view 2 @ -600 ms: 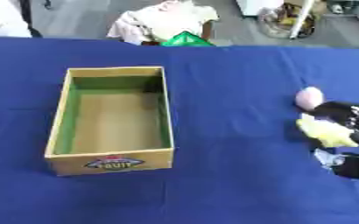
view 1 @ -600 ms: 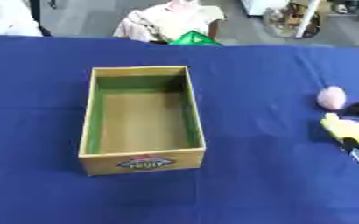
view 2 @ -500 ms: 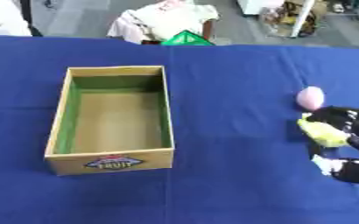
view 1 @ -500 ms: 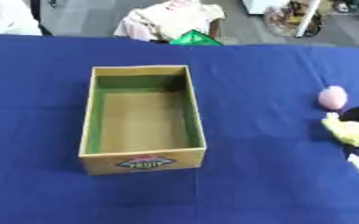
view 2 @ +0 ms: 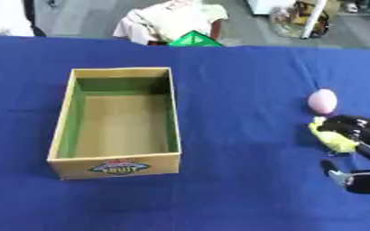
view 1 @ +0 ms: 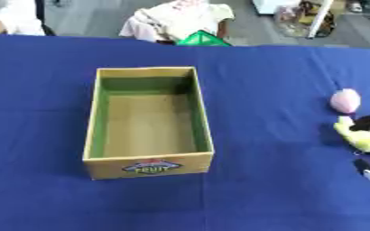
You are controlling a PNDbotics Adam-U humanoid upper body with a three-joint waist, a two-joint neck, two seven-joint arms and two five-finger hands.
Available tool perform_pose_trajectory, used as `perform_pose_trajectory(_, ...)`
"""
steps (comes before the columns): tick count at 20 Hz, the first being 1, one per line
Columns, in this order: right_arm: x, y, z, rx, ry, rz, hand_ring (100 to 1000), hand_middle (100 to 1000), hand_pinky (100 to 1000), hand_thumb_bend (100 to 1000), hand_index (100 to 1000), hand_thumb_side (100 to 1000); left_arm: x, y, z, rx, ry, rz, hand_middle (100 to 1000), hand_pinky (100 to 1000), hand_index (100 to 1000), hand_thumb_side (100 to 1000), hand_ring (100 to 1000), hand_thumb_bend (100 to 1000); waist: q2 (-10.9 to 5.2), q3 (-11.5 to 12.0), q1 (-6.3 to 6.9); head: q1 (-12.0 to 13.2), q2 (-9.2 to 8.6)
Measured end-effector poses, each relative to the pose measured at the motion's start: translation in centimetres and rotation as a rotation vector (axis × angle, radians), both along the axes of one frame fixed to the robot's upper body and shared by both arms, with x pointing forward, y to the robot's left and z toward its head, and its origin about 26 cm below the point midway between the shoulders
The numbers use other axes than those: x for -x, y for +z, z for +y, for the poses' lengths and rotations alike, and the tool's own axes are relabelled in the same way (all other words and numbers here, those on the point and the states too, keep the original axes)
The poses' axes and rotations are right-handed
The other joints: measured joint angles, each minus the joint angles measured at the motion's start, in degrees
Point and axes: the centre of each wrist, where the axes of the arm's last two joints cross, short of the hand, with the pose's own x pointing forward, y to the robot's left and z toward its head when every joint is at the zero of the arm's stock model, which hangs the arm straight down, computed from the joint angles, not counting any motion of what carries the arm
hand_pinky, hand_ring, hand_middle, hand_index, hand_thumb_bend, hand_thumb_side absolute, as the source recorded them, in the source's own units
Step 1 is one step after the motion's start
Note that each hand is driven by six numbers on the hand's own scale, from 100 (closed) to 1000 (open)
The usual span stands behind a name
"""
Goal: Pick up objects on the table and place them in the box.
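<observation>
At the right edge of the blue-covered table, the robot's right hand reaches in from the side, its black fingers curled over a yellow object and its thumb held above the cloth nearer the camera. The palm is mostly cut off by the edge of the right eye view, and in the left eye view only the dark fingertips and a sliver of the thumb show. The yellow object sits under the fingers, its long axis running from the near right to the far left, with its narrower end pointing away from the camera toward a pink egg-shaped object. That pink piece lies just beyond the yellow one, free of the hand, its longer axis running roughly near to far. Well apart to the left, in the middle of the table, stands the open cardboard box, a rectangle with green-lined inner walls and a bare brown floor, its long sides running away from the camera and a printed label on the near end wall. Beyond the table's far edge are a green triangular object and a heap of pale cloth. The left hand shows in neither view.
</observation>
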Motion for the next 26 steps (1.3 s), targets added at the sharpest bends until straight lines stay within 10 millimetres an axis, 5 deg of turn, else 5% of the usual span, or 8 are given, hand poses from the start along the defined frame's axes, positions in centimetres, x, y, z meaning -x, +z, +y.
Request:
perform_pose_trajectory(8, -0.1, 0.1, 0.0, 0.002, -0.116, -0.020, 887, 859, 849, 247, 921, 101, 0.0, 0.0, 0.0, 0.001, -0.002, 0.001, 729, 763, 774, 722, 862, 294, 0.09, 0.2, 0.00, 0.0, 0.00)
perform_pose_trajectory(26, -1.6, 0.6, 0.1, 0.074, -0.294, 0.051, 919, 894, 863, 319, 931, 131, -0.2, 0.2, -0.3, 0.008, -0.017, -0.004, 729, 764, 774, 723, 863, 293, 0.32, 1.3, 0.03, -1.0, 0.00)
